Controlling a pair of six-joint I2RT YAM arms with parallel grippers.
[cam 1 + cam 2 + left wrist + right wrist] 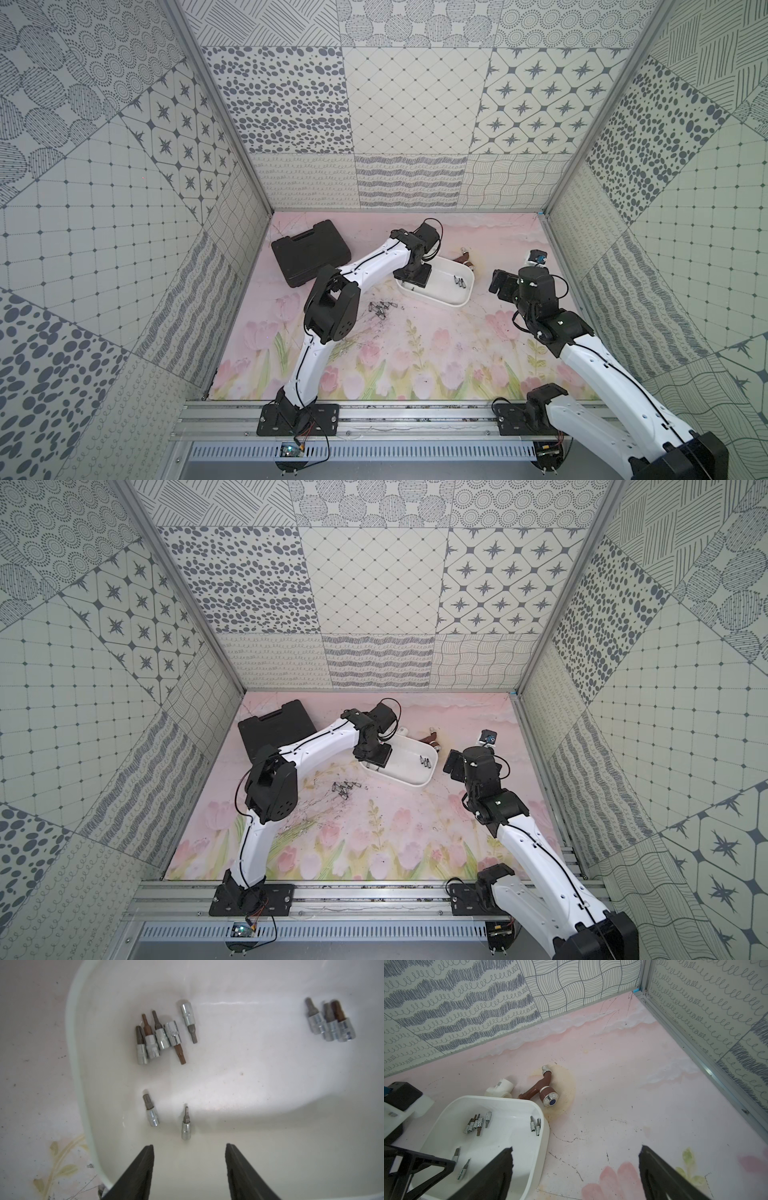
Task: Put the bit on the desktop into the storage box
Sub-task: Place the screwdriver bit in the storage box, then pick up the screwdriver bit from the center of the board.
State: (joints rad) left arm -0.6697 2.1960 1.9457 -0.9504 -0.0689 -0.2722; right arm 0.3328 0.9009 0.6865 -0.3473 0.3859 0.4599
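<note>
Over the end of the storage box (pixel 453 305) nearest the black tool case (pixel 309 253), the left gripper (pixel 189 1145) hangs with its jaws spread and nothing between them. The wrist view shows 10 bits already lying on the box floor: a cluster of 5 (pixel 162 1036), 2 loose bits (pixel 151 1110) close to the fingertips, and a group of 3 (pixel 330 1022) at the far end.

The job looks well advanced but not finished. A small heap of bits (pixel 380 309) lies on the desktop (pixel 436 365), near the box's front wall, among dark scratches. They are too small and too tightly packed to count.

The right gripper (pixel 576 1148) is released and empty, held above bare desktop just beside the box's other end.

Behind the box lie a brown tap (pixel 544 1091) and a white pipe fitting (pixel 500 1088), both clear of the route from heap to box. Nothing stands between the two. The likely trouble is the heap itself: its bits touch one another, so taking 1 may shift its neighbours. The left arm's elbow (pixel 330 309) also sits close beside the heap.
</note>
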